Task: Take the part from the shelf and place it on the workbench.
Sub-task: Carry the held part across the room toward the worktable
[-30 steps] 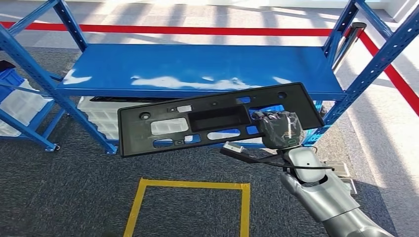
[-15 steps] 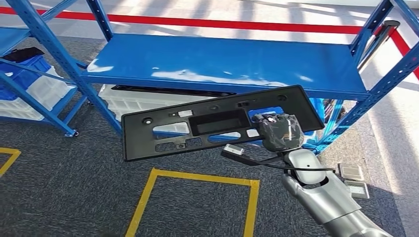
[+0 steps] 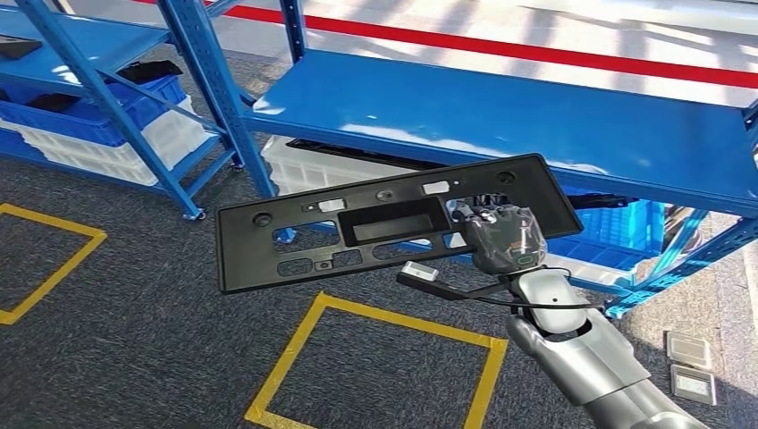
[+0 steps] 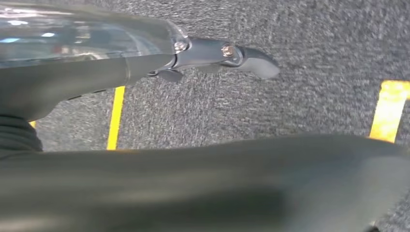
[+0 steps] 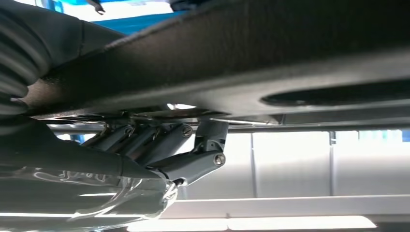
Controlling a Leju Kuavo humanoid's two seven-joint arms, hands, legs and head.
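Overhead, unlabelled black part (image 3: 393, 222) in right hand (image 3: 506, 237).

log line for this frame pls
stage: carrying | right hand: grips black part, clear of blue shelf | left hand: holds nothing, over carpet | workbench: not seen

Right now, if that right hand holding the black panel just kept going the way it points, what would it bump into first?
Probably the blue shelf. The right hand, holding the black part, points up and forward toward the shelf's front edge. Depth is hard to judge; the part would likely meet it first.
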